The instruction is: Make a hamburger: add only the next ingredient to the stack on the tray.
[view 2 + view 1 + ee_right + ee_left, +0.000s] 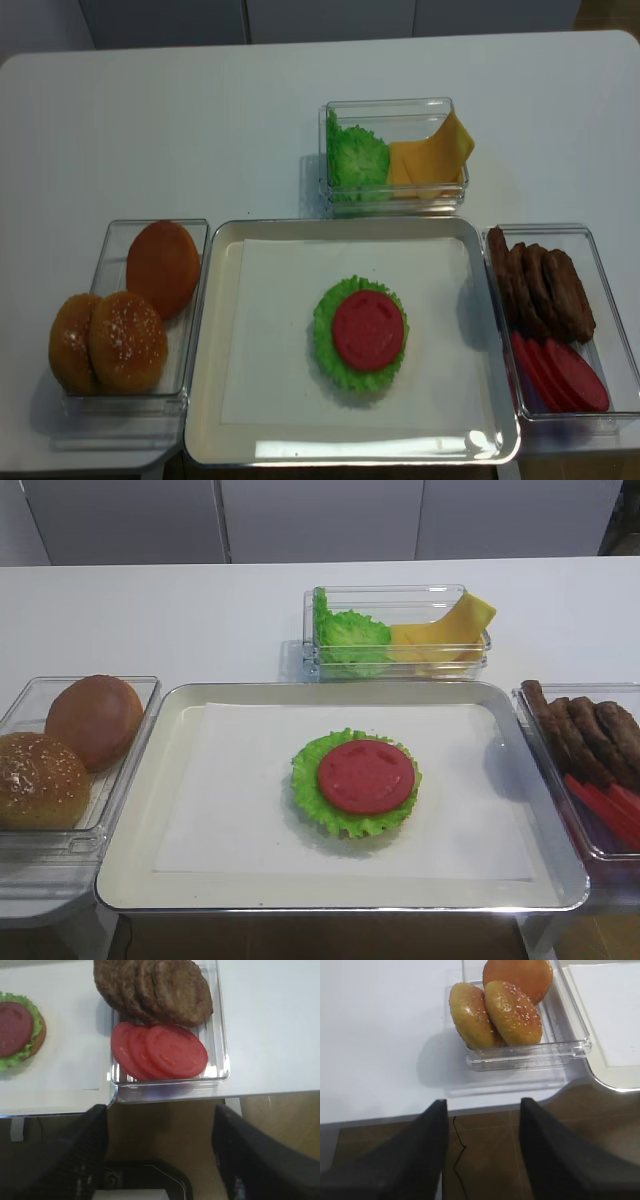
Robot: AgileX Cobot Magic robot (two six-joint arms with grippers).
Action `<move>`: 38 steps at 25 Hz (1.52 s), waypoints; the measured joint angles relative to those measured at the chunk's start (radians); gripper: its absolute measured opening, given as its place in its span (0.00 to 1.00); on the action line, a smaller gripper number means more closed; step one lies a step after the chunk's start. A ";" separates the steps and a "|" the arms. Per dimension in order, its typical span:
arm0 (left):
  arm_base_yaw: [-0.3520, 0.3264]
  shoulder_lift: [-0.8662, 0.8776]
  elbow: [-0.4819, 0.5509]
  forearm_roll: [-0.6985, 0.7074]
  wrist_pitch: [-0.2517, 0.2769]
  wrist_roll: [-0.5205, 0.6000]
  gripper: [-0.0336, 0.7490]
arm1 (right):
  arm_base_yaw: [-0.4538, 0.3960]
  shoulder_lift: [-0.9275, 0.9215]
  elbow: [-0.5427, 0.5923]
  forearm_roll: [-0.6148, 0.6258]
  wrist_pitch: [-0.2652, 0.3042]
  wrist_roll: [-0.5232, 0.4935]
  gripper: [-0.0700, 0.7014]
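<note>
Tray point(150, 810): lg rect. silver metal, rounded corners, shiny rim; lined w/ flat white paper point(240, 810).
Stack point(345, 360): round ruffled bright-green lettuce leaf, crinkled edge, near tray centre; brown bun base just peeks out at its edge in R wrist view point(41, 1035).
Tomato slice point(366, 776): flat round disc, matte red, faint surface marks; lies on top of lettuce, roughly centred, green frill showing all round. Smaller than the leaf.
R tub point(600, 300): clear hard plastic, just beside tray's R edge. Brown patties point(545, 288) at far end, rough grainy discs, overlapped. Spare tomato slices point(165, 1052) at near end, 3 or so fanned, smooth matte red, tucked partly under patties.
L tub point(125, 695): clear plastic, just L of tray. Bun tops point(512, 1012), domed, glossy brown; two seeded, one plain.
Back tub point(390, 110): clear, behind tray. Ruffled lettuce point(358, 157) on L, yellow cheese slices point(435, 150) on R, thin, smooth, square-cornered, leaning on wall.
Table point(200, 120): plain white, matte.
R gripper point(160, 1155): dark matte fingers spread wide, nothing between; off table's near edge, in front of R tub.
L gripper point(482, 1155): dark fingers apart, nothing held; off table edge, in front of bun tub.
</note>
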 joint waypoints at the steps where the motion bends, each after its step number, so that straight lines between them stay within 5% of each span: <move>1: 0.000 0.000 0.000 0.000 0.000 0.000 0.48 | 0.000 -0.042 0.011 0.011 0.005 0.006 0.73; 13: 0.000 0.000 0.000 0.000 0.000 0.000 0.48 | 0.000 -0.503 0.083 0.043 0.029 -0.053 0.66; 21: 0.000 0.000 0.000 0.000 0.000 0.000 0.48 | 0.000 -0.519 0.173 0.024 0.029 -0.146 0.71; 31: 0.000 0.000 0.000 0.000 0.000 0.000 0.48 | 0.000 -0.519 0.285 -0.005 -0.090 -0.178 0.75; 38: 0.000 0.000 0.000 0.000 0.000 0.000 0.48 | 0.000 -0.519 0.297 0.007 -0.109 -0.178 0.75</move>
